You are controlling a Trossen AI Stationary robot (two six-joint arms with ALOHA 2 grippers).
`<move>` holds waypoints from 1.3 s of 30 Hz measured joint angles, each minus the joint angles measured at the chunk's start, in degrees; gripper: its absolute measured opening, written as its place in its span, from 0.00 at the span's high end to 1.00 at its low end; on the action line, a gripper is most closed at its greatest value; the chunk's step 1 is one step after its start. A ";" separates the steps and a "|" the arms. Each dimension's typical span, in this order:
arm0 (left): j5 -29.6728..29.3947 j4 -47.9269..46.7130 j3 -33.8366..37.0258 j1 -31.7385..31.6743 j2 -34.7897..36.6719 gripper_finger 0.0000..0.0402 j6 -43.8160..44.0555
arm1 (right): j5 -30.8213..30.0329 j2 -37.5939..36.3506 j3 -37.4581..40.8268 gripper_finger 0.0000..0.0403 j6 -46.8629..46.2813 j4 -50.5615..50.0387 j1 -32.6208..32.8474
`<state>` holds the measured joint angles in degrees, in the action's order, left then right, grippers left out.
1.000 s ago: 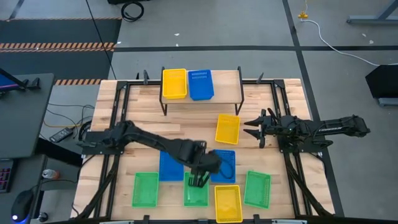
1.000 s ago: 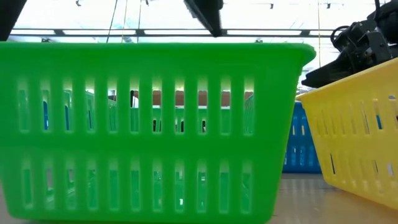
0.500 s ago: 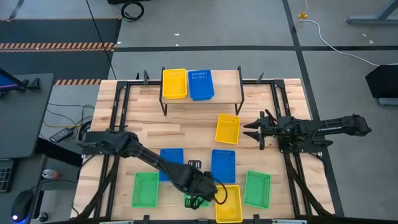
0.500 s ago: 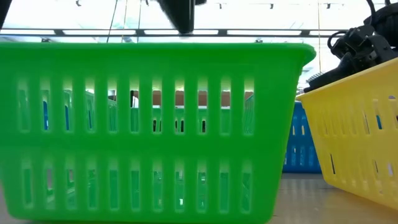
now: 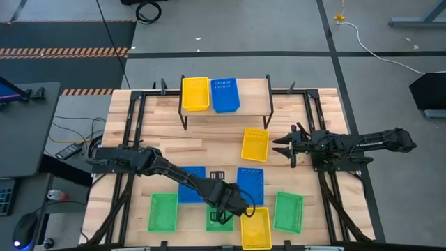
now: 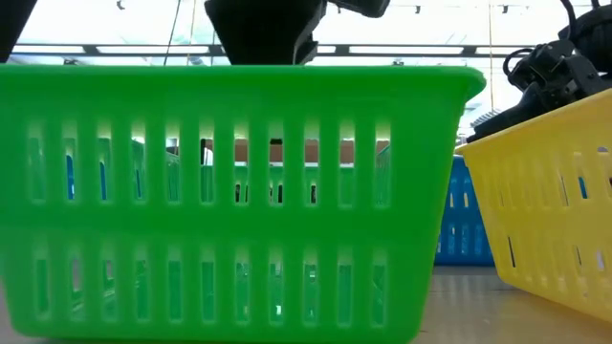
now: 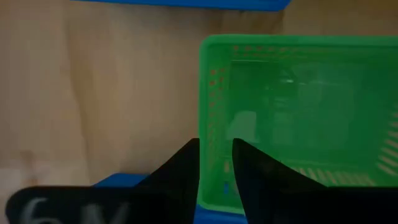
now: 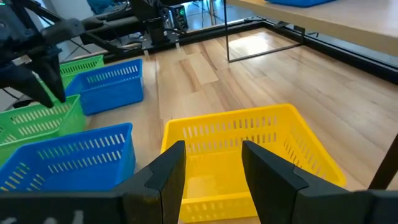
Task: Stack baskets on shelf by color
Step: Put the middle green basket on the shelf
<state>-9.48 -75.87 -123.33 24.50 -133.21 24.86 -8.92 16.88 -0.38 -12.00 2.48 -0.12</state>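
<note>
A green basket (image 5: pixel 214 223) (image 7: pixel 298 106) sits on its base on the table near the front middle; it fills the low view (image 6: pixel 239 191). My left gripper (image 5: pixel 224 213) (image 7: pixel 216 144) points down over the basket's far end, open, one finger outside the end wall and one inside. The shelf (image 5: pixel 254 94) at the back bears a yellow basket (image 5: pixel 196 93) and a blue basket (image 5: pixel 225 95) side by side. My right gripper (image 5: pixel 279 148) (image 8: pixel 211 168) waits open and level on the right, beside a yellow basket (image 5: pixel 255 144) (image 8: pixel 249 155). My left gripper straddles the green basket's far end wall (image 7: pixel 211 124) near a corner, coming from above, one finger inside and one outside. I cannot tell whether the fingers touch the wall. The basket stands flat on the table.
Around the green basket stand two blue baskets (image 5: pixel 191 183) (image 5: pixel 249 185), a yellow one (image 5: pixel 256 227) close on its right, and green ones at the front left (image 5: pixel 163 212) and front right (image 5: pixel 288 211). Bare wood lies between the shelf and these.
My left gripper has come down over the green basket; in the low view its dark body has sunk to the basket's rim. It has also rolled a little. The basket has stayed where it was.
</note>
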 joint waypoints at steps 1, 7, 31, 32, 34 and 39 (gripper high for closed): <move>0.61 0.55 0.00 -0.07 0.00 0.74 0.00 | -0.01 0.00 0.00 0.59 0.01 -0.06 0.00; 1.18 1.57 -0.01 -0.34 -0.27 0.74 -0.55 | 0.01 0.00 0.00 0.59 0.74 -0.06 0.00; -9.33 -3.62 0.02 -11.44 -6.64 0.74 -11.97 | 0.14 0.90 0.00 0.59 3.16 -0.24 0.00; -10.68 -3.76 0.02 -12.55 -6.64 0.74 -12.94 | 0.14 0.98 0.00 0.59 3.16 -0.20 0.00; -14.28 -3.68 0.02 -14.90 -6.64 0.74 -15.02 | 0.14 1.08 0.00 0.59 3.18 -0.26 0.01; -18.71 -3.97 -0.01 -20.79 -6.64 0.74 -17.18 | 0.03 1.22 0.00 0.59 3.20 -0.19 0.01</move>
<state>-28.19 -79.84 -123.34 3.71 -139.84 7.69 -8.88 18.11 -0.38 -8.80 2.28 -0.11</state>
